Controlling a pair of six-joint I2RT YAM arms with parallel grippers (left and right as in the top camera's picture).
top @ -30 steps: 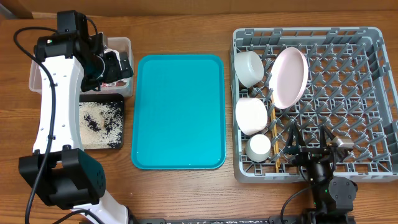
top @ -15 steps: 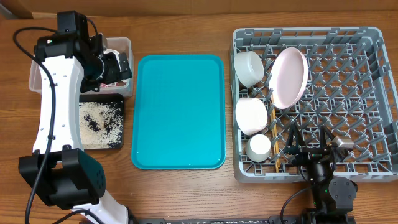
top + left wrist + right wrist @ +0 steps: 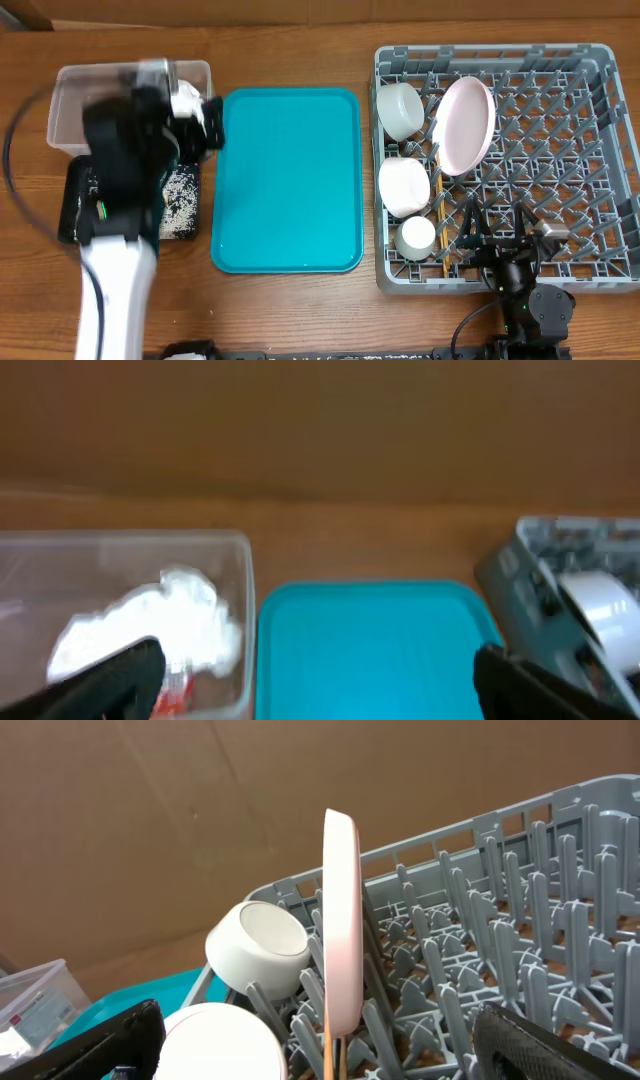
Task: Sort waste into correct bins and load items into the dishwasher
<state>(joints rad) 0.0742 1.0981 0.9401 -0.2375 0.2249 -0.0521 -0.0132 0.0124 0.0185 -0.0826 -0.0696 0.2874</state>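
Observation:
The clear tub (image 3: 70, 95) holds the crumpled white napkin (image 3: 170, 620) and the red-and-white wrapper (image 3: 176, 685). Rice grains (image 3: 180, 192) lie in the black tray (image 3: 72, 215). My left gripper (image 3: 205, 125) is open and empty over the tub's right end, by the teal tray's edge; it also shows in the left wrist view (image 3: 315, 680). The grey dish rack (image 3: 560, 150) holds the plate (image 3: 467, 123), two bowls (image 3: 400, 108) (image 3: 405, 185), the cup (image 3: 415, 236) and the chopsticks (image 3: 437, 200). My right gripper (image 3: 500, 235) is open and empty, above the front of the rack.
The teal serving tray (image 3: 287, 180) lies between the bins and the rack. My left arm (image 3: 125, 190) is blurred and covers part of the black tray. In the right wrist view the plate (image 3: 342, 920) stands on edge straight ahead between pegs.
My left arm has swung fast and is now blurred, lying over the black tray. Its gripper has risen. The right arm has not moved.

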